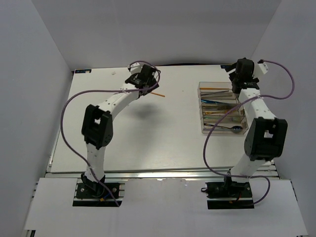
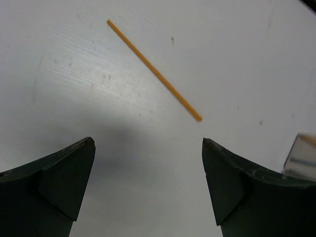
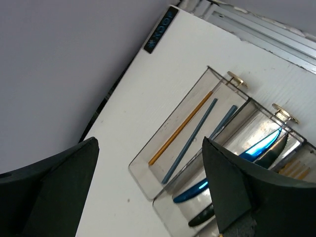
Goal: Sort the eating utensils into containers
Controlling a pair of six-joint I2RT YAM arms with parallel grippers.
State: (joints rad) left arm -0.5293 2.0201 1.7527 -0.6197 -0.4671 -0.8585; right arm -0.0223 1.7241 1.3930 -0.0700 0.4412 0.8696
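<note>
Table carries clear tray at right with utensils filed, right hand spread empty above it, left hand spread empty just short of the loose orange chopstick: advance, straddle mid-shaft crosswise, pinch low.

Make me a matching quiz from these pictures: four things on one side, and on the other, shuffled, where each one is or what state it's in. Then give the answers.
Column one
1. loose orange chopstick
2. blue knife
3. left end effector
4. right end effector

Column two
A. open, above the clear tray
B. lying flat on the bare tabletop
C. open, hovering by the loose chopstick
D. inside a tray compartment

Pairs: 1-B, 2-D, 3-C, 4-A
</note>
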